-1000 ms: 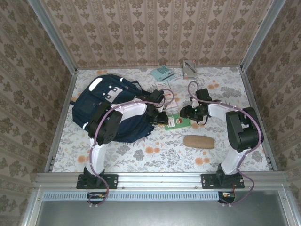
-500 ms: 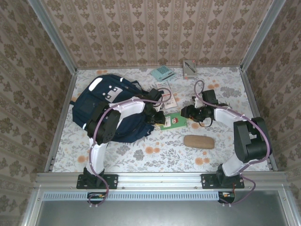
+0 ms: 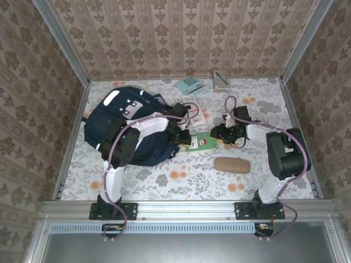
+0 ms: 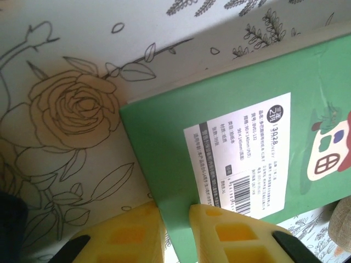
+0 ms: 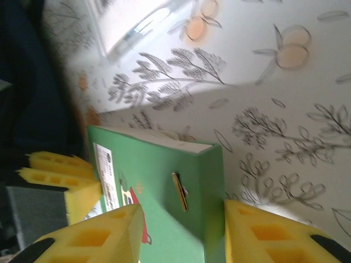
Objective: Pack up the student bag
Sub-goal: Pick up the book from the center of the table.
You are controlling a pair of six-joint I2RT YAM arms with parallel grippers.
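Note:
The student bag [image 3: 122, 125], a navy backpack with white patches, lies at the left of the table; its dark fabric edges the right wrist view [image 5: 33, 82]. A green notebook [image 3: 201, 141] with a white barcode label [image 4: 241, 159] lies just right of it. My left gripper [image 3: 184, 138] is part open at the notebook's left edge, yellow fingers [image 4: 131, 235] by the cover. My right gripper [image 3: 220, 133] is part shut and straddles the notebook's right end [image 5: 181, 192], one finger [image 5: 104, 235] over the cover, the other beside the spine. The left gripper's yellow fingers [image 5: 60, 178] show behind.
A brown oblong pouch [image 3: 232, 164] lies in front of the notebook. A teal card [image 3: 190, 85] and a grey box with a pen [image 3: 221, 80] sit by the back wall. A white booklet [image 3: 194, 112] lies behind the left wrist. Patterned walls close three sides.
The right gripper's jaws have narrowed around the notebook's right end, and the right arm has shifted a little. The notebook has slid slightly left. The left gripper stays part open.

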